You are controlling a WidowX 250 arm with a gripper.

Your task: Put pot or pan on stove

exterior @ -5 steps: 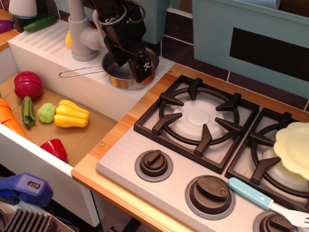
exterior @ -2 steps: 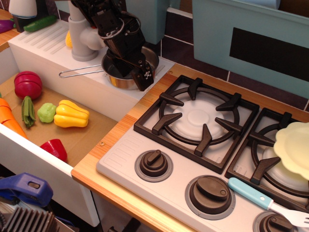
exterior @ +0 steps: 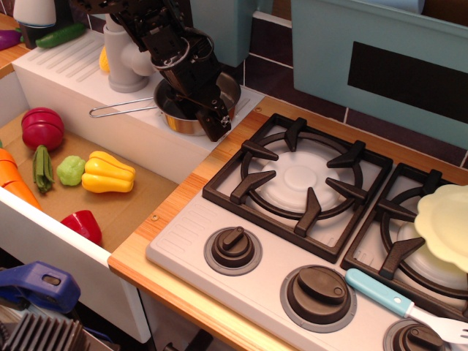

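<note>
Saucepan is sitting on the white raised ledge at the back left, just beside the grey faucet base, with its thin wire handle pointing left along the ledge. Starting at the far left, a dark red toy vegetable, a green bean pod, a pale green piece, a yellow pepper and a red piece are lying in the brown-floored sink well, all apart from the pan. Above the pan, the black gripper is reaching down at a slant over the pan's right rim; its fingers are sitting at the rim, but I cannot tell whether they are spread or pinching the rim, since the dark body is hiding the gap. To the right, the stove is lying on the wooden surface, with 2 black grates showing and 3 dark brown knobs along its front. The left grate is carrying nothing, and the pan is resting well apart from it. Farther right, a pale yellow scalloped plate is resting over the right grate, and a spatula with a light blue handle is lying in front of it.
</note>
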